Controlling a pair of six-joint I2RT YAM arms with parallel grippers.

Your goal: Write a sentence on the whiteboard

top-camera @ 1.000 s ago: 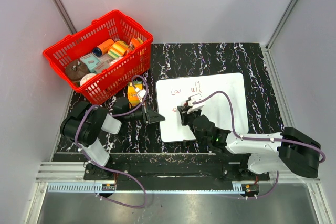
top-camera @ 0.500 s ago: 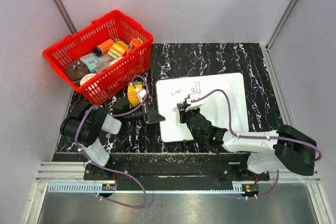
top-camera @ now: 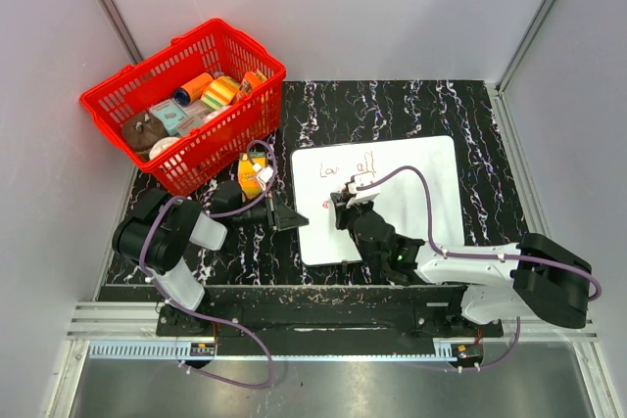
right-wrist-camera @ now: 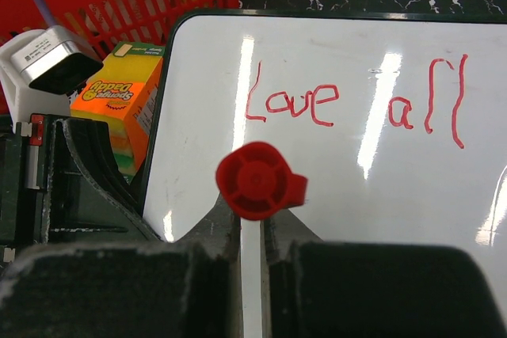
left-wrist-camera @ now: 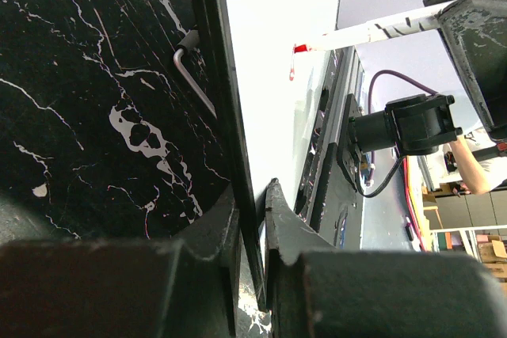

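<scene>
Far left, back of table: red plastic mesh basket [top-camera: 186, 100] full of mixed small goods. It stands on the black, white-veined marble tabletop [top-camera: 392, 105].

Just in front of the basket's near right corner: orange cardboard sponge box [top-camera: 251, 175], upright. The right wrist view shows it beside the board's left edge.

Left gripper [top-camera: 291, 217]: reaches in from the left at table level. Fingers nearly closed, pinching the thin dark rim of the board's left edge between them; the left wrist view [left-wrist-camera: 252, 195] shows the rim sandwiched in the narrow gap.

Large flat white rectangular whiteboard with rounded corners [top-camera: 436, 156]: lies flat on the marble at centre-right, close beside the basket.

Red handwritten sentence [top-camera: 348, 165]: sits along the board's upper left. The right wrist view [right-wrist-camera: 348, 104] reads "Love all" on one line. A small red mark lies below it, near the left edge, where the pen tip meets the board.

Slim white marker pen with red cap [right-wrist-camera: 257, 181]: red end faces the right wrist camera, tip down on the board in the left wrist view [left-wrist-camera: 372, 31].

Right gripper [top-camera: 345, 205]: over the board's left half, fingers fully closed around the pen just below the red cap [right-wrist-camera: 252, 219].
</scene>
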